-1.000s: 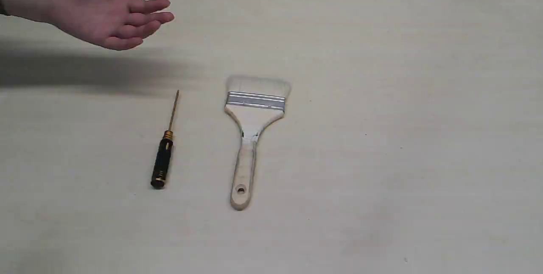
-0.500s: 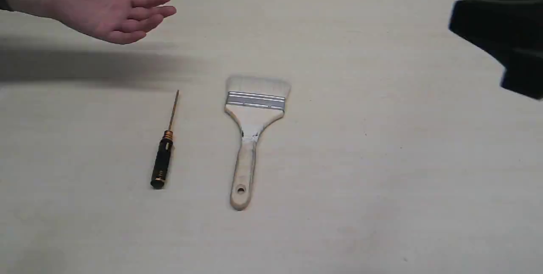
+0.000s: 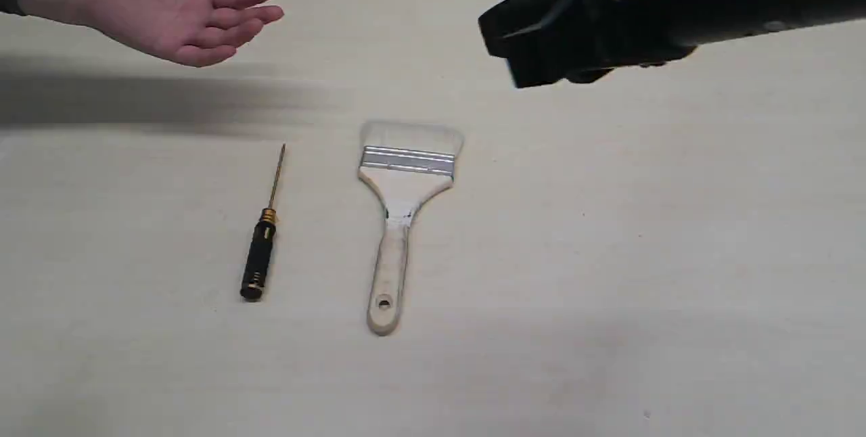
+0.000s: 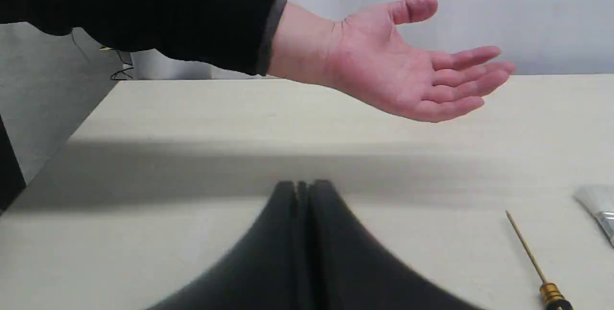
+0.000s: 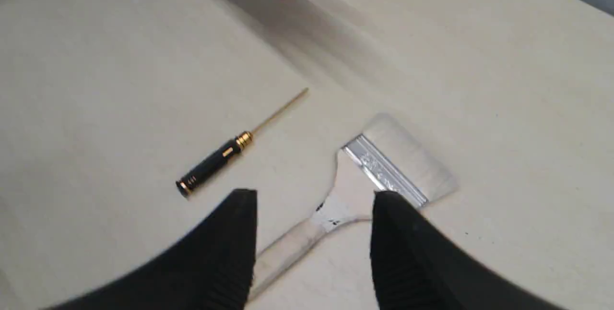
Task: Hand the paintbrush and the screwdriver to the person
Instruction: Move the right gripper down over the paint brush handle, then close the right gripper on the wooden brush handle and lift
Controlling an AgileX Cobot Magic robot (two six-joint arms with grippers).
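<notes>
The paintbrush (image 3: 406,200) lies flat mid-table, pale bristles pointing away and its holed handle end nearest. Left of it rests the black and gold screwdriver (image 3: 260,247), shaft pointing away. The person's hand (image 3: 183,17) hovers palm up at the far left. My right arm (image 3: 609,17) hangs dark above the table beyond the brush. In the right wrist view my right gripper (image 5: 314,199) is open above the paintbrush (image 5: 383,171), with the screwdriver (image 5: 216,161) off to one side. My left gripper (image 4: 302,186) is shut and empty, well above the table short of the hand (image 4: 398,75).
The pale wooden table (image 3: 676,254) carries only the two tools. A grey wall (image 4: 527,12) runs behind its far edge. The hand casts a broad shadow (image 3: 135,105) over the far left of the top. The left table edge (image 4: 72,132) shows in the left wrist view.
My right arm has swept in from the right edge toward the left, now above the table beyond the brush. The hand has barely shifted. Both tools lie unmoved.
</notes>
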